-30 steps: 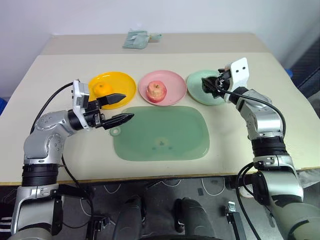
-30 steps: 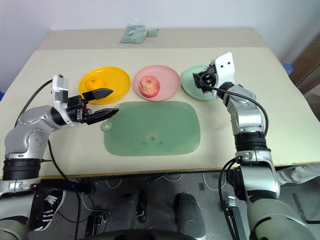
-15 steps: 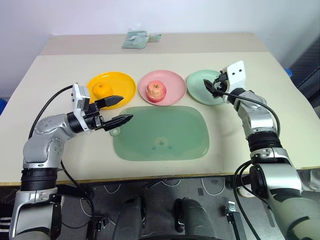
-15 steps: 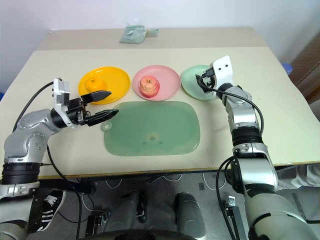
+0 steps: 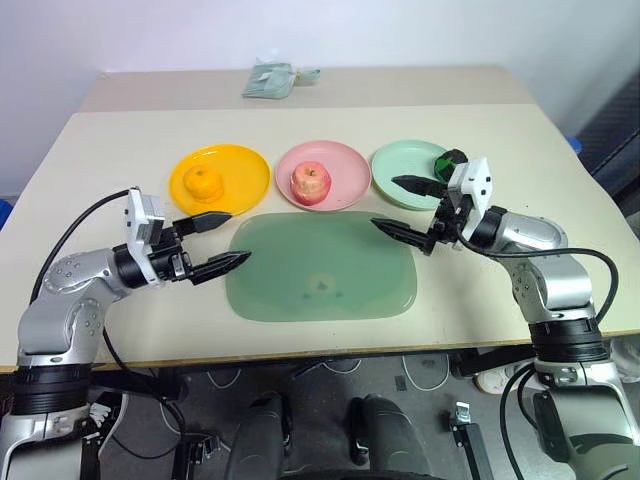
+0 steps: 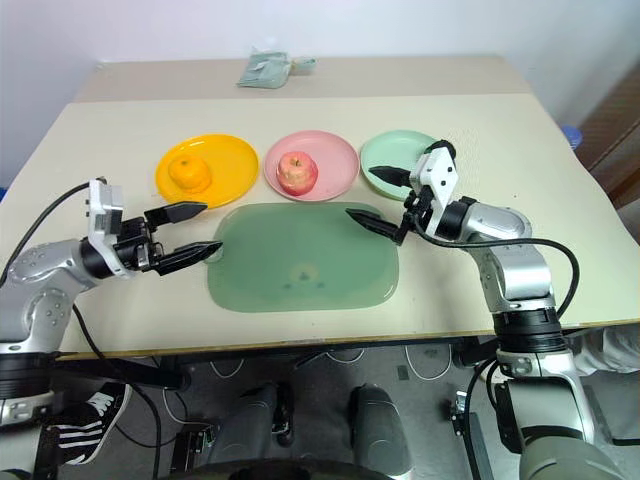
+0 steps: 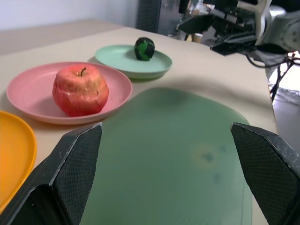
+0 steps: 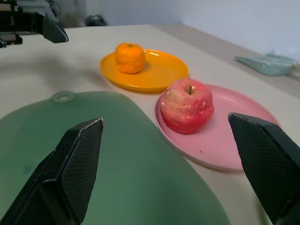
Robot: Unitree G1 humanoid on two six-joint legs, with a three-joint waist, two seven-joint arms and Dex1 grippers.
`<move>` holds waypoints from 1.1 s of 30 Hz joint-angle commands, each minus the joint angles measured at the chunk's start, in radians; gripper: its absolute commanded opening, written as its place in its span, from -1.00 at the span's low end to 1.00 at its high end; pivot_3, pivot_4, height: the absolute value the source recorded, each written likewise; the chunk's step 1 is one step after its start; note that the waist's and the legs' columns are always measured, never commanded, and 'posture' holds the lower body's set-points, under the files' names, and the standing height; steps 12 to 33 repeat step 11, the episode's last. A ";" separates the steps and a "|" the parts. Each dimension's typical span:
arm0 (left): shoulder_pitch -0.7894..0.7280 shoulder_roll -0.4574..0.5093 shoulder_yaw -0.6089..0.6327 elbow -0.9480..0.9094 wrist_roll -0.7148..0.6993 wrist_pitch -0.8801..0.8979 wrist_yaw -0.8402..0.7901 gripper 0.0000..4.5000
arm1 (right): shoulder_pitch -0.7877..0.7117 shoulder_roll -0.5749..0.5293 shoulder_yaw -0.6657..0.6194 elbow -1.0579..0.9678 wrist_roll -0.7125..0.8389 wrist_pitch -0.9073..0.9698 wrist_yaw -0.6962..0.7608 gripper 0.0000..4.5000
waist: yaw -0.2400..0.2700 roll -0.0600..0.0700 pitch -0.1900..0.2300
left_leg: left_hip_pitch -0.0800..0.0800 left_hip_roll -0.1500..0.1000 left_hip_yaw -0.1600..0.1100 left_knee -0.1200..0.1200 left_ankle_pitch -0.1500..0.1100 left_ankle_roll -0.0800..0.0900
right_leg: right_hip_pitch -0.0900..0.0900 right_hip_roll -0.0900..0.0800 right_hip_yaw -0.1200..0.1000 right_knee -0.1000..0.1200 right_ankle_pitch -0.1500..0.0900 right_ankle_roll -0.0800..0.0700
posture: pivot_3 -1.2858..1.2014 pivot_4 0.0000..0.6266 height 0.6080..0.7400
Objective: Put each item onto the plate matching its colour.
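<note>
Head views: table (image 5: 90, 160) with three plates in a row along the far side of the green mat (image 5: 320, 265). Mandarin (image 5: 205, 182) sits on the yellow plate (image 5: 245, 170). Apple (image 5: 311, 181) sits on the pink plate (image 5: 345, 165). Dark green fruit (image 5: 449, 160) lies at the right edge of the mint plate (image 5: 400, 165), partly hidden behind the right wrist. Left gripper (image 5: 222, 241) hovers off the mat's left edge, fingers spread wide, nothing between them. Right gripper (image 5: 400, 205) points leftward over the mat's far right corner, fingers wide apart, empty. Pale green cloth bundle (image 5: 270, 78) at the far edge of the table.

Left wrist view: both black fingers (image 7: 70, 164) stand far apart over the mat. Apple upright on the pink plate; green fruit on the mint plate beyond it. Right gripper visible at the far side, apparently clear of the plate, though the angle is poor.

Right wrist view: fingers (image 8: 77, 159) wide, framing the apple on pink and the mandarin on yellow.
</note>
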 commanded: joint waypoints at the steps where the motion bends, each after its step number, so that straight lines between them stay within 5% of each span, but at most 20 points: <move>1: 0.037 0.005 0.076 -0.054 -0.054 0.008 0.017 1.00 | -0.001 -0.032 -0.029 -0.027 0.010 -0.018 0.023 0.99 | 0.002 0.000 0.000 | 0.000 0.000 0.000 0.000 0.000 0.000 | 0.000 0.000 0.000 0.000 0.000 0.000 | 0.03 -0.52 1.00; 8: 0.079 0.036 0.097 -0.032 -0.049 -0.013 -0.022 1.00 | 0.095 -0.062 -0.042 -0.151 0.029 0.033 0.004 0.99 | 0.005 0.000 0.000 | 0.000 0.000 0.000 0.000 0.000 0.000 | 0.000 -0.001 -0.001 0.000 0.000 0.000 | 0.03 -0.52 1.00; 33: 0.067 0.010 0.078 -0.021 -0.038 -0.037 -0.018 1.00 | 0.087 -0.051 -0.031 -0.171 0.028 0.060 -0.019 0.99 | 0.002 0.000 0.000 | 0.000 0.000 0.000 0.000 0.000 0.000 | 0.000 -0.002 -0.001 0.000 0.000 0.000 | 0.03 -0.52 1.00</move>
